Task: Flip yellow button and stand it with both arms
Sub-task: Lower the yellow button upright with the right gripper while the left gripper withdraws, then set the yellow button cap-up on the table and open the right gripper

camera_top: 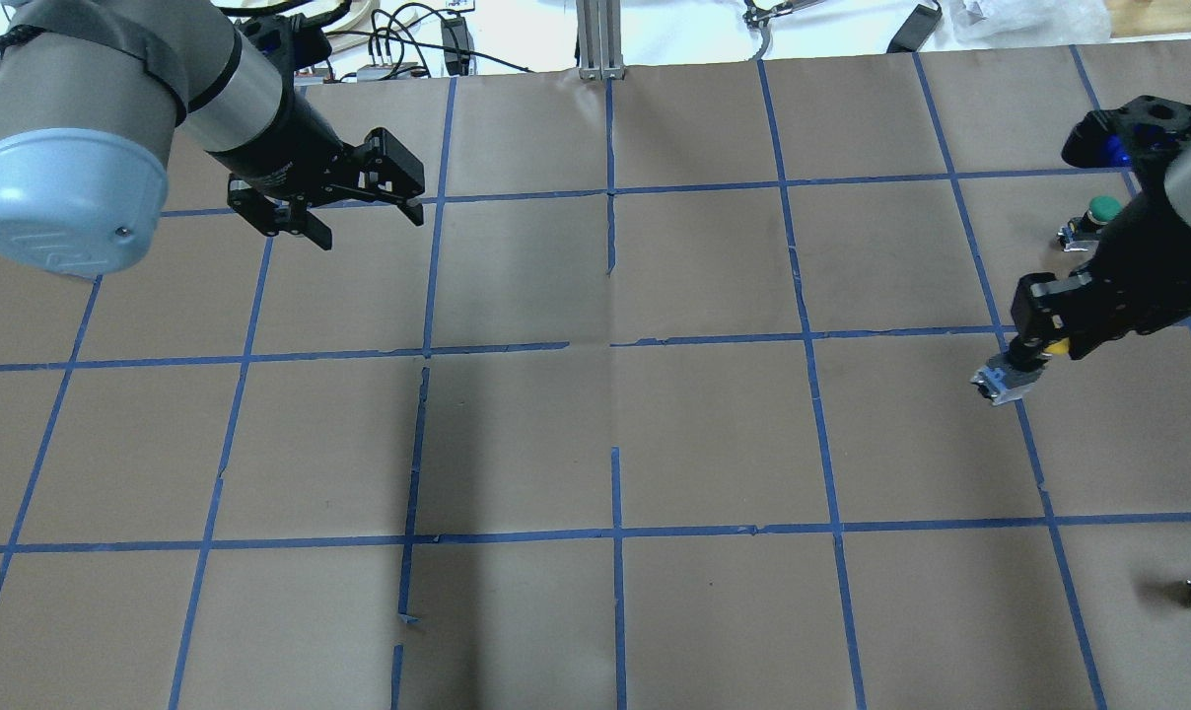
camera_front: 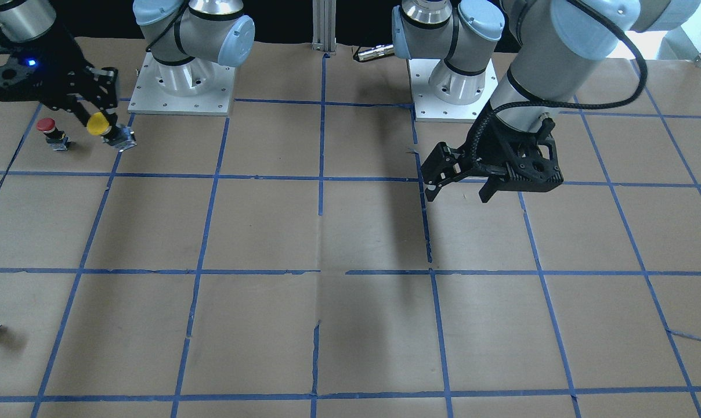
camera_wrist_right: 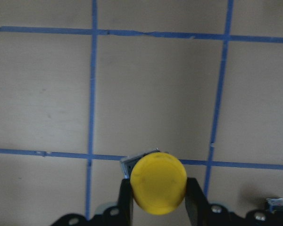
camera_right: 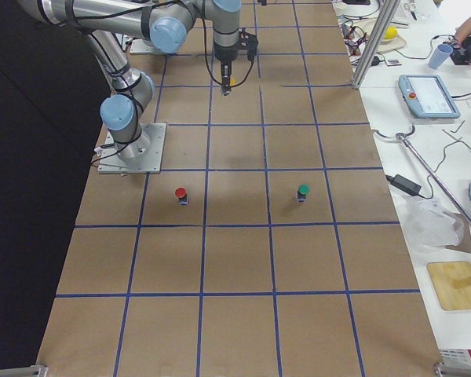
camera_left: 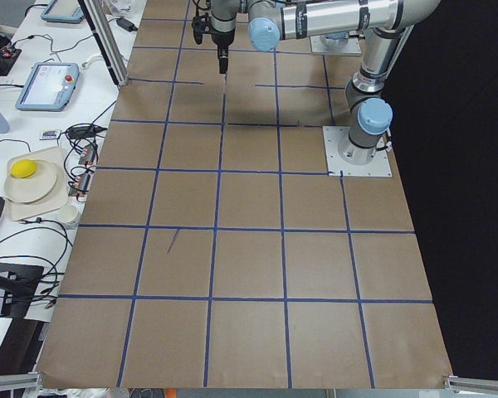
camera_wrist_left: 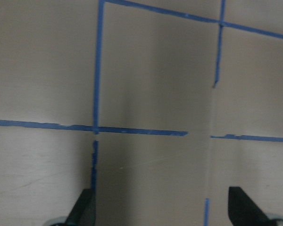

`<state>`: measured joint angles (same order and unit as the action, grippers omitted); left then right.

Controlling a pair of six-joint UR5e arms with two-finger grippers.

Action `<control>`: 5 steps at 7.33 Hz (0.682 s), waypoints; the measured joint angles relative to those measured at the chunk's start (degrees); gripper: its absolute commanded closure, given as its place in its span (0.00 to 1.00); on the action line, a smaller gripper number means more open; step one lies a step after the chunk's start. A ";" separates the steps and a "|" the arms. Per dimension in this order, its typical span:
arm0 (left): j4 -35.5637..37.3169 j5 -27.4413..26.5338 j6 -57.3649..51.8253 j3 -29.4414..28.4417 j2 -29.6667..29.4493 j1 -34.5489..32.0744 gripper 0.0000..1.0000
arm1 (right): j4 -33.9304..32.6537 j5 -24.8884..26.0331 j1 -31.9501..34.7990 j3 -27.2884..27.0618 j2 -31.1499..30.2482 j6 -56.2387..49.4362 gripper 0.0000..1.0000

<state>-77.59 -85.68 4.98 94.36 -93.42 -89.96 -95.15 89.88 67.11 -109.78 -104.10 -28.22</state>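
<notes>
Right gripper (camera_wrist_right: 159, 200) pinches the yellow button (camera_wrist_right: 159, 186) by its cap, body tilted; left gripper (camera_front: 458, 194) spread wide, well apart over the bench (camera_front: 269, 232).

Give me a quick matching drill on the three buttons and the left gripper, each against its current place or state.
1 yellow button
2 red button
3 green button
4 left gripper

A stands free, operators' side of the table
B clamped in jaws
C open, empty
D stands free, robot's side of the table

Pairs: 1-B, 2-D, 3-A, 4-C
</notes>
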 measured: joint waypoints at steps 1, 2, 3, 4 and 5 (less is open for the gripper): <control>-2.76 -3.80 -0.06 -1.80 0.11 -1.06 0.00 | -6.09 1.07 -5.67 -2.99 0.75 -8.47 0.65; -5.30 -4.26 -0.10 -4.12 -0.20 -1.46 0.00 | -14.32 1.16 -10.86 -6.92 2.18 -16.33 0.67; -6.98 -3.30 -0.15 -5.98 -0.78 -1.54 0.00 | -23.34 1.00 -14.55 -10.41 4.54 -21.38 0.69; -7.70 -2.34 -0.20 -6.92 -1.10 -1.51 0.00 | -32.02 0.08 -17.19 -12.63 7.69 -23.87 0.73; -7.97 -1.80 -0.22 -7.45 -1.19 -1.48 0.00 | -38.93 -1.70 -19.17 -13.60 11.40 -25.18 0.76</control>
<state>-85.56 -87.48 4.76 86.91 -94.60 -91.44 -134.08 88.17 47.94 -123.38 -92.70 -53.40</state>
